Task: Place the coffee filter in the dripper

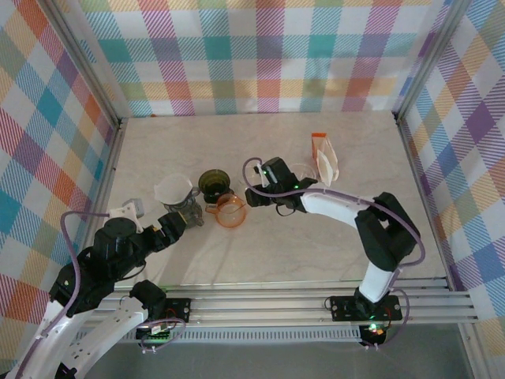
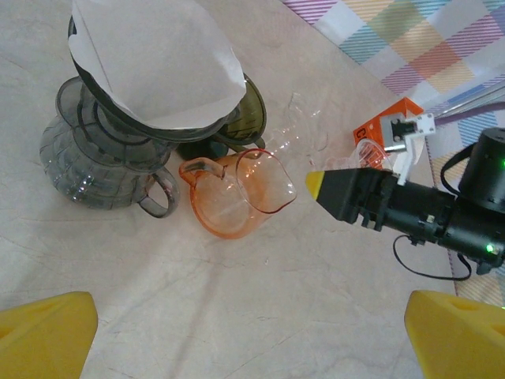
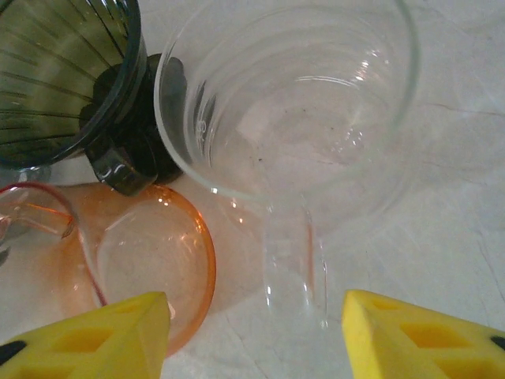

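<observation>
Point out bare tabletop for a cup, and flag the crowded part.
Free: the far strip of the marble table along the checked back wall, and the near stretch before the front rail. Crowded: mid-left, where grey glass carafe, dark green dripper and orange pitcher cluster.

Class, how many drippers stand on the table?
2: grey dripper, holding the paper filter, leftmost; green dripper beside it.

White coffee filter [image 2: 154,63], upper left; smoky grey dripper [image 2: 102,158]; olive-green dripper [image 3: 55,71]; translucent orange pitcher [image 2: 237,197]; clear glass cup [image 3: 292,95]; pastel plaid walls [image 1: 268,55]; cream marbled tabletop [image 1: 316,245].
</observation>
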